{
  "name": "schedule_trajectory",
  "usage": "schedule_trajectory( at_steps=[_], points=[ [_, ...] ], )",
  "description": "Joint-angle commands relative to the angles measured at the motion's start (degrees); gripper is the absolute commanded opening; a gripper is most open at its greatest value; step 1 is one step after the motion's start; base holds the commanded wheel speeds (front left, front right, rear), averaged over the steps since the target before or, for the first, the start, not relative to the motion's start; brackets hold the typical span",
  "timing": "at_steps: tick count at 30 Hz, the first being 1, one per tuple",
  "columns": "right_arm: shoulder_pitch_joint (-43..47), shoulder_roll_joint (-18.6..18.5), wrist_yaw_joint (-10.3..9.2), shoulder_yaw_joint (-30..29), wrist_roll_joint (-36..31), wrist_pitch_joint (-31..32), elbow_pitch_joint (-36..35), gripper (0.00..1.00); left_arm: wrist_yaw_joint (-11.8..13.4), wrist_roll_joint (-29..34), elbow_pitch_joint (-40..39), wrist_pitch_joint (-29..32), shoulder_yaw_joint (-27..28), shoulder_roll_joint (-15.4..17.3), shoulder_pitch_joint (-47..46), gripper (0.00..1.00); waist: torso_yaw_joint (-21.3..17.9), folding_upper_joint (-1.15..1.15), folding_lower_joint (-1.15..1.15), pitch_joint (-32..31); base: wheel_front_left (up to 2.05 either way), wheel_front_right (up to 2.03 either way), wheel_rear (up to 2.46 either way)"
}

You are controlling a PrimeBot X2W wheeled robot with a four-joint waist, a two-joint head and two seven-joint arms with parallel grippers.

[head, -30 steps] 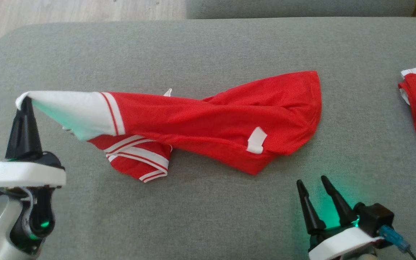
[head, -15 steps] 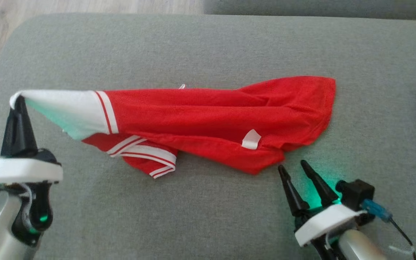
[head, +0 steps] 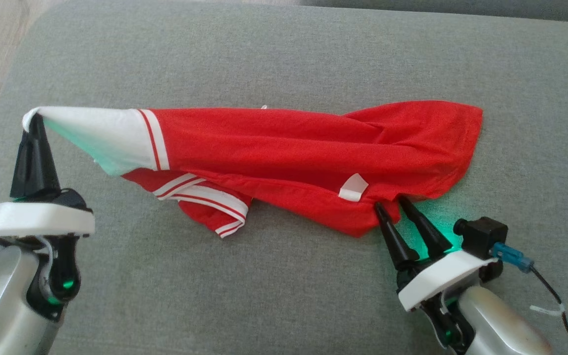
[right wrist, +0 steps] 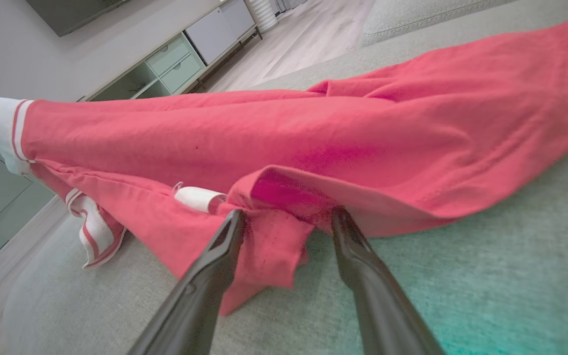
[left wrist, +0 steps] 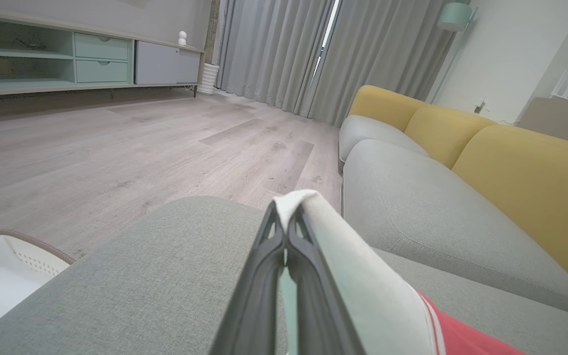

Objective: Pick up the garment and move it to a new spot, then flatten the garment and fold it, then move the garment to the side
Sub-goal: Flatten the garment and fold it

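**Garment stretched between both arms on the sofa seat.**

(a) My left gripper [head: 36, 121] has its fingers pressed tight together on the white sleeve end of the garment [head: 289, 148]. The cloth peaks over the fingertips and is lifted off the grey cushion [head: 264, 296]. From that pinch the red body runs away to the fingers' right and sags until it lies on the cushion.

(b) My right gripper [right wrist: 289, 217] stands with its fingers well parted. A rumpled fold of the red hem lies between the two tips, and I see neither finger squeezing it. The white tag [right wrist: 197, 197] sits just to the left of the left-hand tip, touching the hem fold. Beyond the tips, the garment spreads across the cushion.

(c) The striped cuff [head: 215, 212], red with white bands, is curled and twisted below the raised sleeve. It is between the two grippers, nearer the left one.

(d) Past my left fingertips lie the wooden floor [left wrist: 141, 148] and, to their right, the yellow backrest [left wrist: 511, 167].
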Motion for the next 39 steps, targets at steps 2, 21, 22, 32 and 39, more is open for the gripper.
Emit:
schedule_trajectory(
  at_steps=[2, 21, 22, 32, 39],
  points=[
    [-0.1, -0.6, -0.04, 2.9, 2.3, -0.5, -0.6, 0.00, -0.3, 0.6, -0.8, -0.7, 2.9, 1.9, -3.5, 0.00, 0.0, 0.00, 0.00, -0.2, 0.00, 0.00, 0.00],
    [9.0, -9.9, -0.04, -12.4, -1.4, -0.5, -17.9, 0.00, -0.9, -0.6, -9.4, 0.2, 4.6, 4.1, 0.6, 0.00, -6.4, 0.00, 0.00, -7.0, 0.00, 0.00, 0.00],
    [9.4, -10.6, -0.04, -14.0, -1.8, -0.5, -19.7, 0.00, -1.1, -0.7, -10.7, 0.4, 4.7, 4.2, 0.5, 0.00, -6.8, 0.00, 0.00, -7.8, 0.00, 0.00, 0.00],
    [3.4, -16.7, -0.04, -27.6, -5.7, 7.7, -38.4, 0.00, -1.5, -2.6, -21.5, 6.3, 6.0, 6.1, -9.9, 0.00, -9.6, 0.00, 0.00, -14.3, 0.00, 0.00, 0.00],
    [-10.9, -19.0, -0.04, -32.2, -7.0, 16.4, -40.5, 0.00, -2.4, -3.5, -19.1, 12.3, 5.7, 5.5, -26.0, 0.00, -10.0, 0.00, 0.00, -14.1, 0.00, 0.00, 0.00]
  ],
)
